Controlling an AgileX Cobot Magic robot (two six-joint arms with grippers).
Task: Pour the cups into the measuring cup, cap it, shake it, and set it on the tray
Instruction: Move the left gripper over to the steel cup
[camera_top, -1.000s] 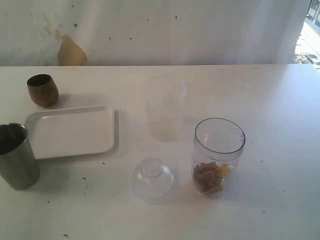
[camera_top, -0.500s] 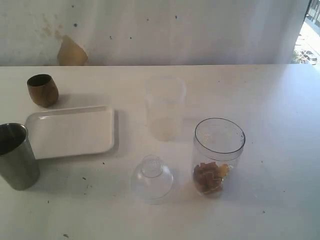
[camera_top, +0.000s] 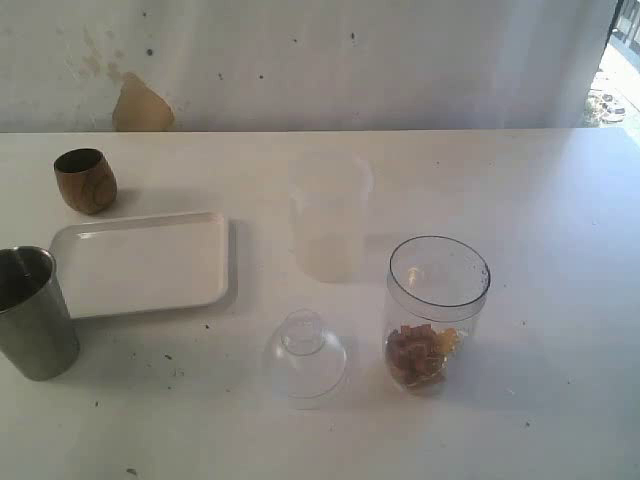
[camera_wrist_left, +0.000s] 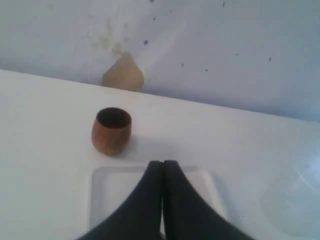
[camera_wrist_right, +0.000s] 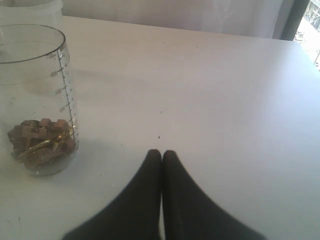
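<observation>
Nothing on the table has moved. Left pincer and right pincer are closed tight, empty. The small round brown wooden cup stands ahead of the left pincer.

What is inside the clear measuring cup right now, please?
The measuring cup holds a small heap of brown and yellowish pieces at its bottom, empty above. Pieces deeper in the heap are hidden.

White table before stained white wall; bright window at right.
</observation>
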